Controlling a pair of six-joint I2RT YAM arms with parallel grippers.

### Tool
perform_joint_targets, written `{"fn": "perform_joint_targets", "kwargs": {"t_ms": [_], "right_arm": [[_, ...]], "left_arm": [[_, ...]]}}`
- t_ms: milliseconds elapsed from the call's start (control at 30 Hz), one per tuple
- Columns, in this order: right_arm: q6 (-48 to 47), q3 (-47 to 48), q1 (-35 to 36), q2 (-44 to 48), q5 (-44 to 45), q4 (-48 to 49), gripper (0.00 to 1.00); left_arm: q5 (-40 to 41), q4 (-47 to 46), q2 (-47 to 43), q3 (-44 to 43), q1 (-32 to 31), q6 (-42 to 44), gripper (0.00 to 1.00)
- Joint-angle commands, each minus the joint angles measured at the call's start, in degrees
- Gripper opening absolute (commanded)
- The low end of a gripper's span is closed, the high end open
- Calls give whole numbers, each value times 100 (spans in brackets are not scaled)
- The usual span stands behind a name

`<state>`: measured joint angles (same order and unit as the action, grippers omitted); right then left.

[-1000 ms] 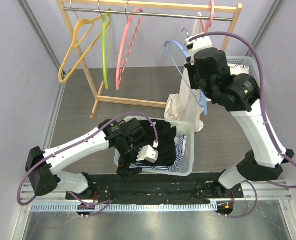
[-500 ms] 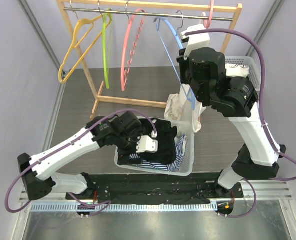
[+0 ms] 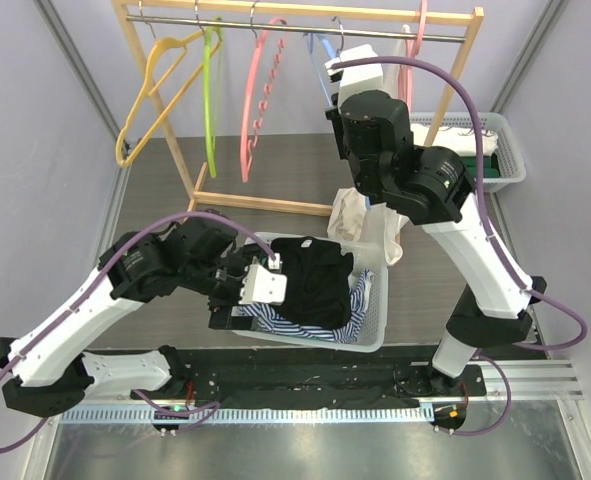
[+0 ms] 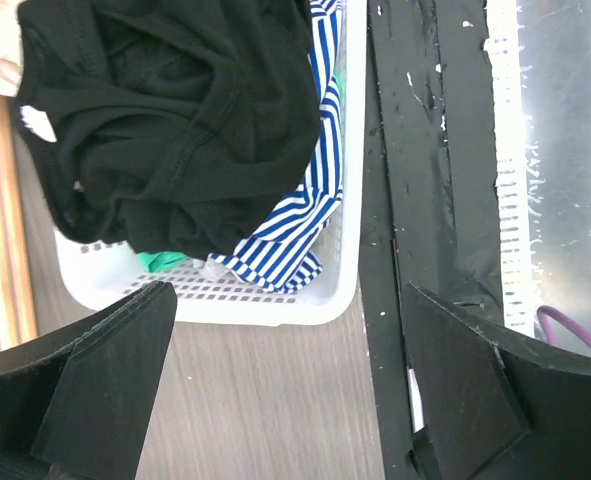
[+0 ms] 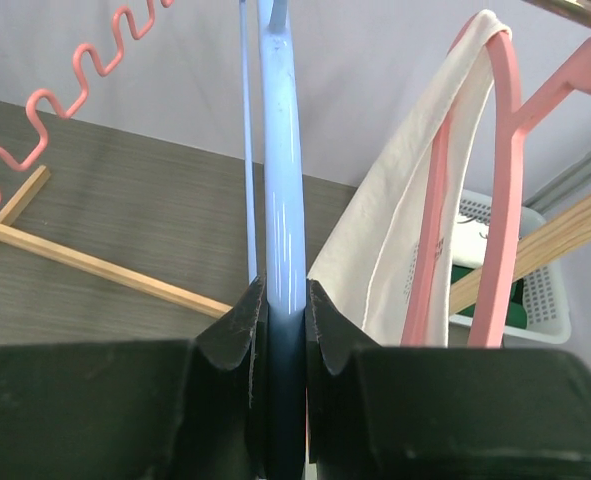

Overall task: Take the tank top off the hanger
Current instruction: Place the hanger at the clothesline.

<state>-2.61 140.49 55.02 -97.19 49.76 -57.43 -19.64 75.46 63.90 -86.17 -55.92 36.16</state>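
Our right fingers [image 5: 233, 325] are pinched narrow on the bare blue hanger [image 5: 280, 170], up at 12 o'clock by the rack [image 3: 305, 11]. Our left fingers [image 4: 115, 370] stand wide, holding nothing, over the white basket [image 4: 275, 300] at 6 o'clock. There the black tank top [image 4: 165, 130] lies crumpled atop striped cloth [image 4: 295, 220].

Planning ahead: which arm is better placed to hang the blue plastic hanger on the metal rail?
Right: the right gripper grips the blue plastic hanger by the metal rail; the left gripper hangs open by the white plastic basket.
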Motion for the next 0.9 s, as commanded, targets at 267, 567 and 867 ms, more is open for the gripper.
{"fn": "perform_joint_targets", "kwargs": {"t_ms": [267, 567, 867], "right_arm": [[-117, 427, -571, -257, -385, 804, 1], [428, 726, -1082, -547, -1187, 759, 1], [612, 770, -1363, -705, -1627, 812, 1]], "left_arm": [[346, 452, -378, -154, 2, 400, 100], [575, 496, -457, -216, 37, 594, 100], [584, 540, -510, -189, 72, 655, 100]]}}
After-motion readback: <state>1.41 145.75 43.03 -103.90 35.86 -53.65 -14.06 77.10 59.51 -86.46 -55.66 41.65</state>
